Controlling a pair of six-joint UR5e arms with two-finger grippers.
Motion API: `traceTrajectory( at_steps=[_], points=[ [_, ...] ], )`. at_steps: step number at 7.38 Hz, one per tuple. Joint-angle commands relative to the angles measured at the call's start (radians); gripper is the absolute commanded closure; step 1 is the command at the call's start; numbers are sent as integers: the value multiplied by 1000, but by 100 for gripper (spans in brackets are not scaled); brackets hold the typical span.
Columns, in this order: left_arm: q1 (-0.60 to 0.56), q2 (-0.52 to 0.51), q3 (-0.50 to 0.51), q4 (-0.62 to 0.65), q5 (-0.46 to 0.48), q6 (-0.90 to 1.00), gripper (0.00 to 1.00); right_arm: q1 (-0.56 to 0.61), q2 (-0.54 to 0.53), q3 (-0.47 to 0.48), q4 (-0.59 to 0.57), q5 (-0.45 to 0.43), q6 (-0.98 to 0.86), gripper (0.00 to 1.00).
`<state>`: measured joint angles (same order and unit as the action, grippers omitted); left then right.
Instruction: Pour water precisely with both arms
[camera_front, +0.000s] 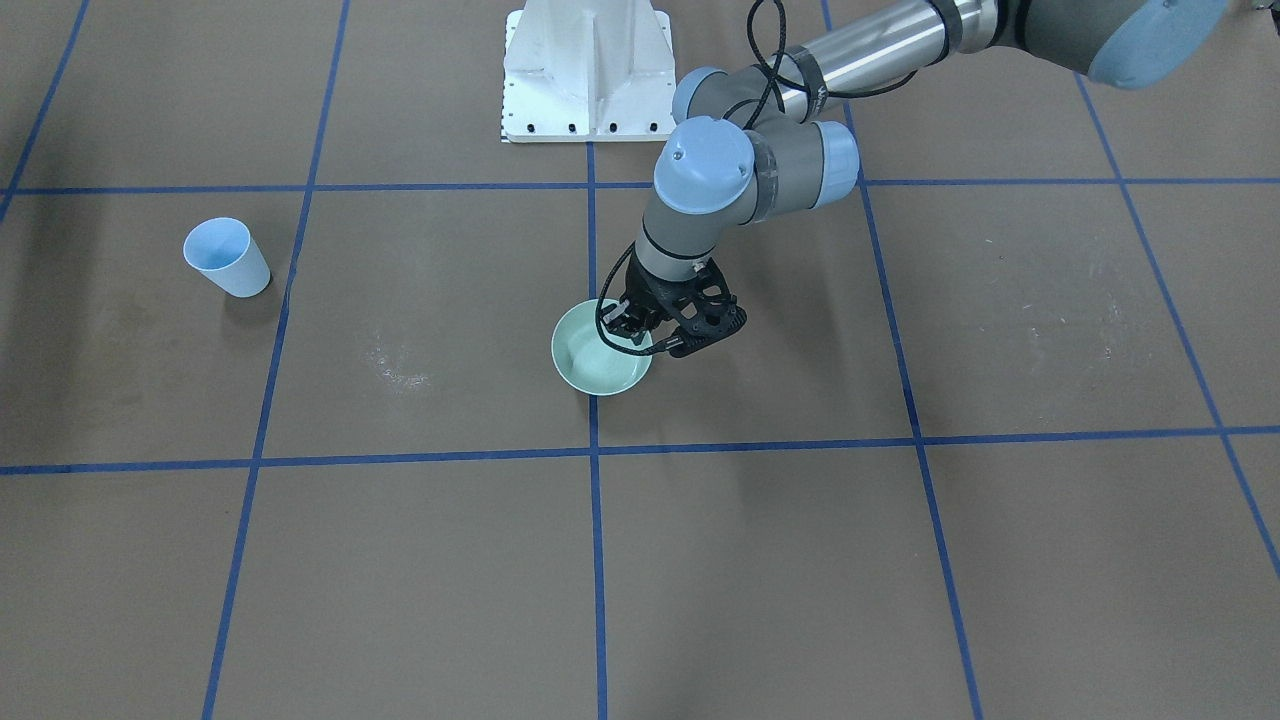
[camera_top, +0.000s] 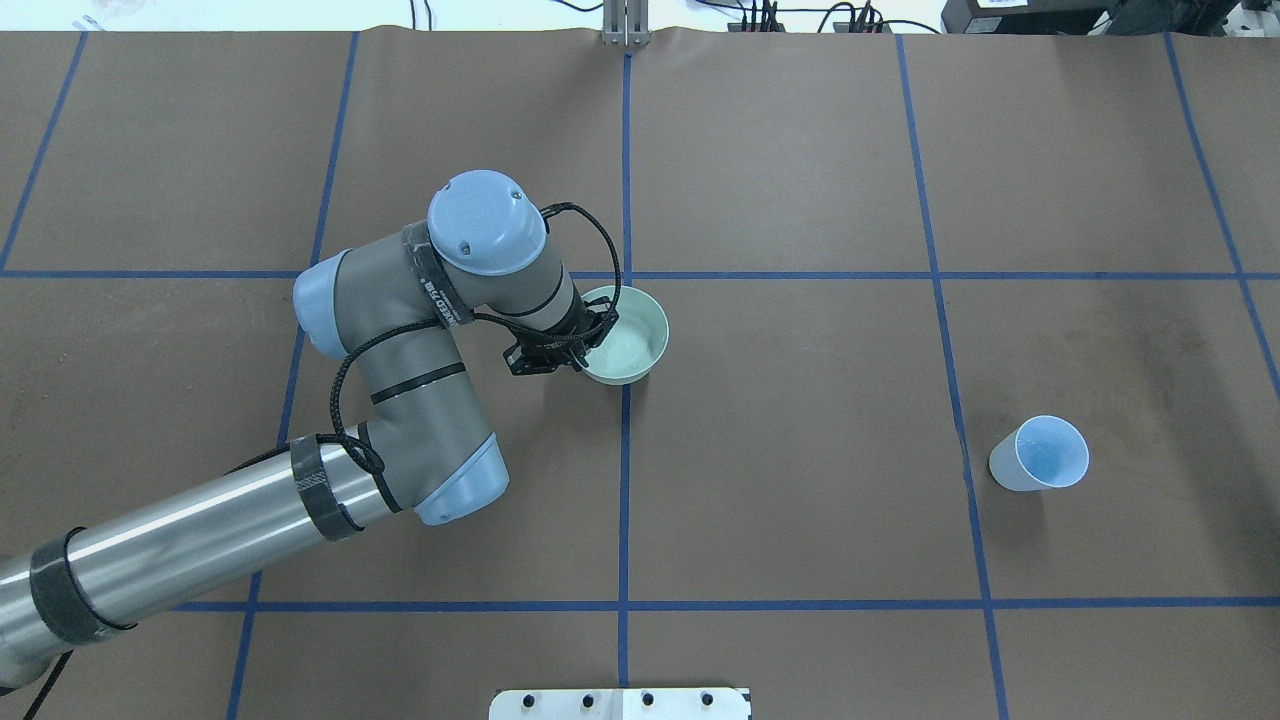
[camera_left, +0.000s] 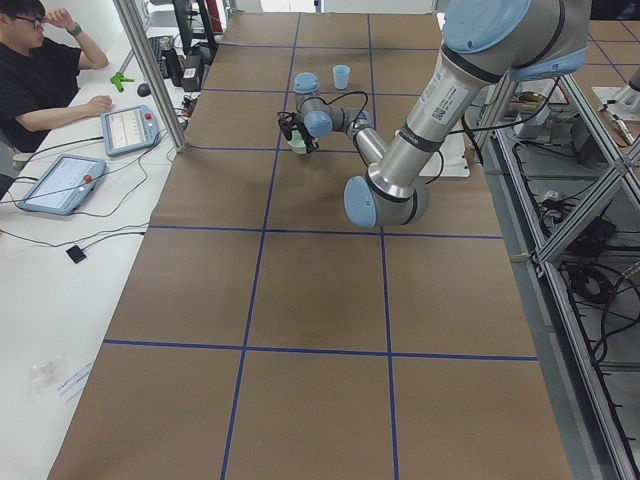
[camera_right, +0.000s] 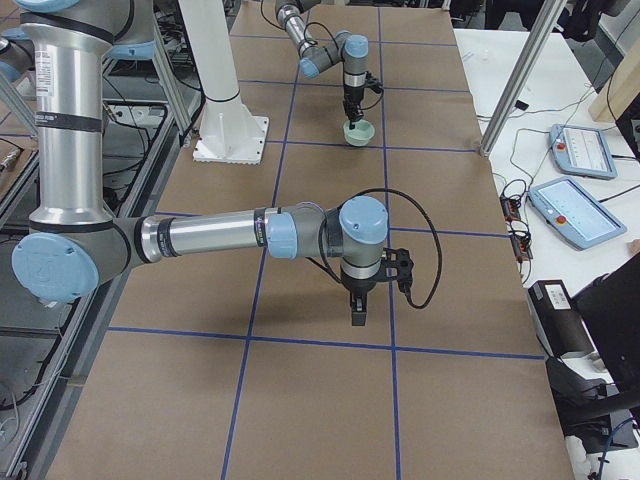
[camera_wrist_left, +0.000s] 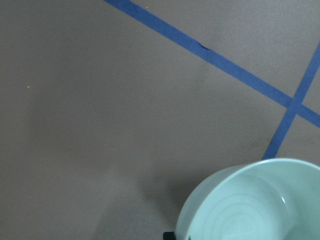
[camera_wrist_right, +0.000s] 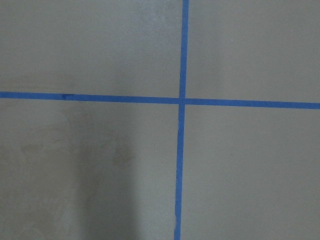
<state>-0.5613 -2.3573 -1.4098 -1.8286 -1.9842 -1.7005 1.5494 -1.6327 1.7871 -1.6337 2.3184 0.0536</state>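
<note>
Since the left gripper (camera_front: 635, 328) was clamped on the rim of the bowl (camera_front: 595, 372) (the right gripper was empty; open or not, I couldn't tell), a weak rim hold could tip it, spilling the water (camera_wrist_left: 245, 215) apparently inside.

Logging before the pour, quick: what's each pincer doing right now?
Left pincer: closed on the rim of the green bowl.
Right pincer: empty, above the table; whether open or closed cannot be told.

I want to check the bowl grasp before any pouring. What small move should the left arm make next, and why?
Probably keep the left gripper closed on the rim and confirm the hold before lifting. Its fingers seem to straddle the rim of the pale green bowl, one inside and one outside, and they already pinch it.
</note>
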Motion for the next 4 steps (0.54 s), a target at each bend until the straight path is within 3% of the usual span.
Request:
traceTrajectory(
  at_steps=[1,2,3,4],
  points=[
    [14,-34,54,-17,30,-2,93,0,1,0,0,-1,0,0],
    [18,-31,54,-17,36,1,43,-2,1,0,0,-1,0,0],
    [17,-31,54,-14,38,13,0,-3,5,0,0,-1,2,0],
    [8,-31,42,-14,36,15,0,-3,14,0,-2,-1,0,0]
  ],
)
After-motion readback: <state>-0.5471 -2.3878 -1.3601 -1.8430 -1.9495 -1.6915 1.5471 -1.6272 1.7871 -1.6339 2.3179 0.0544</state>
